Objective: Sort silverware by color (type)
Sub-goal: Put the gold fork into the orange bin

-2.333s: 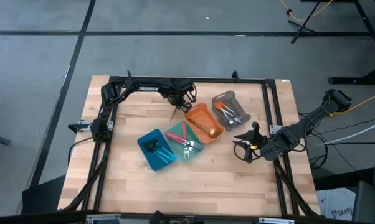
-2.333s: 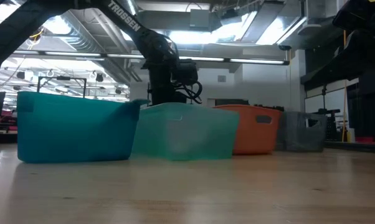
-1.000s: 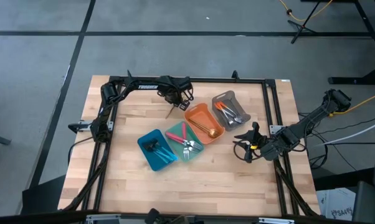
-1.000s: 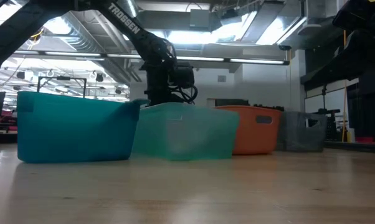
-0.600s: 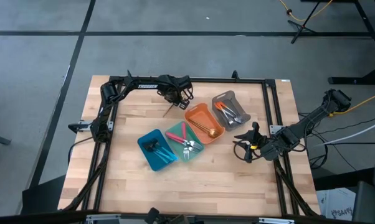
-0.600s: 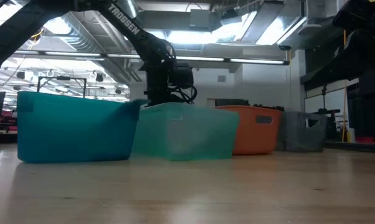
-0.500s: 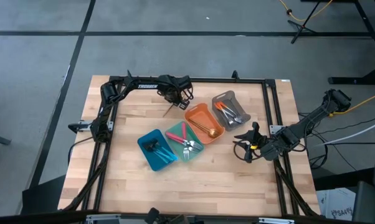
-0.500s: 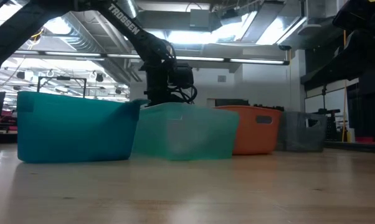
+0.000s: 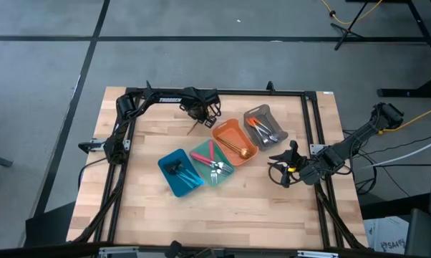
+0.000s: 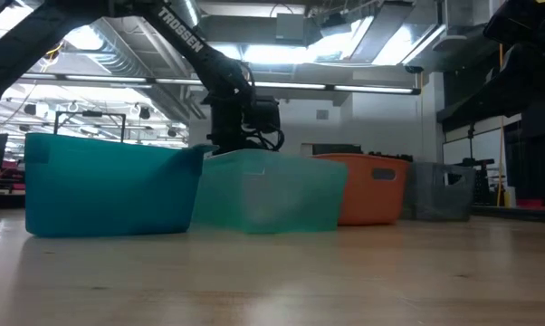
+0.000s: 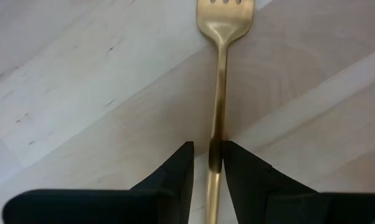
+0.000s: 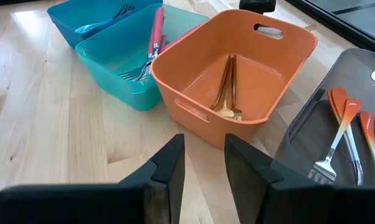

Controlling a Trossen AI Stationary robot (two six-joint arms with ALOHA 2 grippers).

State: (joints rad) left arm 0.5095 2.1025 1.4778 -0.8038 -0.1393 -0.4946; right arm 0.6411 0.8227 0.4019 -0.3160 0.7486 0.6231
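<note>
My left gripper [image 9: 199, 117] is at the table's far side, left of the orange tray [image 9: 223, 131], and is part open around a gold fork [image 11: 221, 74]. The fork shows in the high view [image 9: 195, 130] as a thin line slanting toward the table's near side. My right gripper [image 12: 203, 168] is open and empty at the table's right [image 9: 281, 169]. Blue-handled pieces [image 9: 178, 169] lie in the blue tray [image 9: 169, 180]. Pink-handled forks [image 12: 155, 34] lie in the teal tray [image 12: 106, 59], gold pieces [image 12: 228, 87] in the orange tray, and orange-handled ones [image 12: 344, 118] in the grey tray [image 9: 257, 111]. My left gripper has the gold fork's slim handle [image 11: 217, 134] between its two part-open fingers [image 11: 178, 171], along the handle's length. The tines [image 11: 225, 5] point away from the gripper toward the wooden table. I cannot tell whether the tines touch the table.
The four trays stand in a slanting row across the table's middle. A black frame rail [image 9: 223, 92] runs along the far edge just behind my left gripper. Bare wood lies at the near side [image 9: 223, 215].
My left gripper has shifted a little toward the table's far-left corner and is part open around the gold fork. My right arm has kept still.
</note>
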